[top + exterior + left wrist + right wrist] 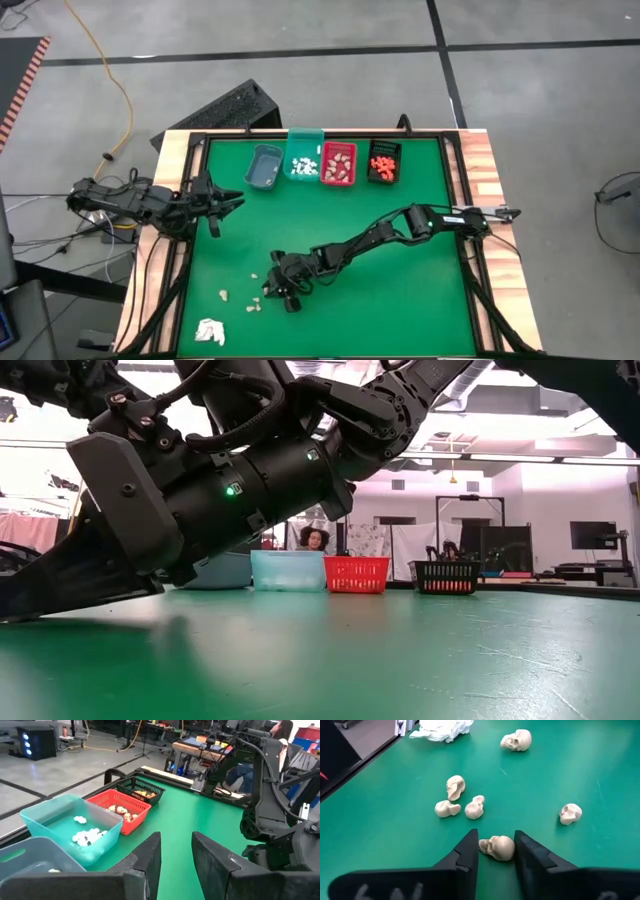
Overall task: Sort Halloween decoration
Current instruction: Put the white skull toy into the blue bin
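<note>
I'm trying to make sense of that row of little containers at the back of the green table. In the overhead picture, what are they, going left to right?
Grey bin → teal bin with white pieces → red bin with tan pieces → black bin with orange pieces.

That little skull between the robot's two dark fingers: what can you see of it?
The skull is a tiny pale beige piece, plastic by its look, with eye sockets and a rounded cranium. It lies on its side on the green table, between the fingers of the right hand. Whether the fingers touch it is unclear. Other skulls lie apart from it.
</note>
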Robot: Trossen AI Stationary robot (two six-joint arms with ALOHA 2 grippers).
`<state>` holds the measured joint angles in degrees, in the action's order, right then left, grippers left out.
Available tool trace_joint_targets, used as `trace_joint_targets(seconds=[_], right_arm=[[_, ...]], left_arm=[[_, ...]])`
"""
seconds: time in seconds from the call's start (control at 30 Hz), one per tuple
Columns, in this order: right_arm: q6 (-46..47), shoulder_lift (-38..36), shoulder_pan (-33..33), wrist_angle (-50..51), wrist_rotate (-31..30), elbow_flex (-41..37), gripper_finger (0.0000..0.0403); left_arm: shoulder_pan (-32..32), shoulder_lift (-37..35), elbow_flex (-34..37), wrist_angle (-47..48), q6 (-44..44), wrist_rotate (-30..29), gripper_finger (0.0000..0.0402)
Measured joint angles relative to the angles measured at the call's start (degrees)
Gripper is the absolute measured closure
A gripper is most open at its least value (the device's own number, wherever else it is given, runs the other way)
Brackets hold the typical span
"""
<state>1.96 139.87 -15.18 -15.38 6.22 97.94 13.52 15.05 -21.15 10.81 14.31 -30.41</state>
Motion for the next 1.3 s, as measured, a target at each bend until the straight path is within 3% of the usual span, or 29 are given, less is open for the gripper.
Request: trace_joint_targets(seconds=[0.3,0.47,0.83,1.13,1.3], right_arm=[[4.3,0.0,0.0,-0.2,-0.8,0.0,0.0312],[7.1,0.0,0.0,-0.8,-1.8,0.0,0.0313],[2.9,0.1,1.2,10.3,-3.4,9.8,0.0313],[-5.4,0.0,4.4,19.1,-3.4,20.5,0.0312],[-10.2,0.0,8.4,23.6,-3.6,26.7,0.0312]], left_arm=[[0.0,-0.1,0.0,-3.0,1.6,0.5,0.0303],[0.0,-0.1,0.0,-8.5,1.9,4.8,0.0303],[0.0,-0.1,-0.1,-22.5,1.3,9.3,0.0303],[0.0,-0.1,-5.8,-21.5,-3.8,9.3,0.0303],[0.0,-0.1,-9.9,-15.7,-6.8,7.2,0.0303]])
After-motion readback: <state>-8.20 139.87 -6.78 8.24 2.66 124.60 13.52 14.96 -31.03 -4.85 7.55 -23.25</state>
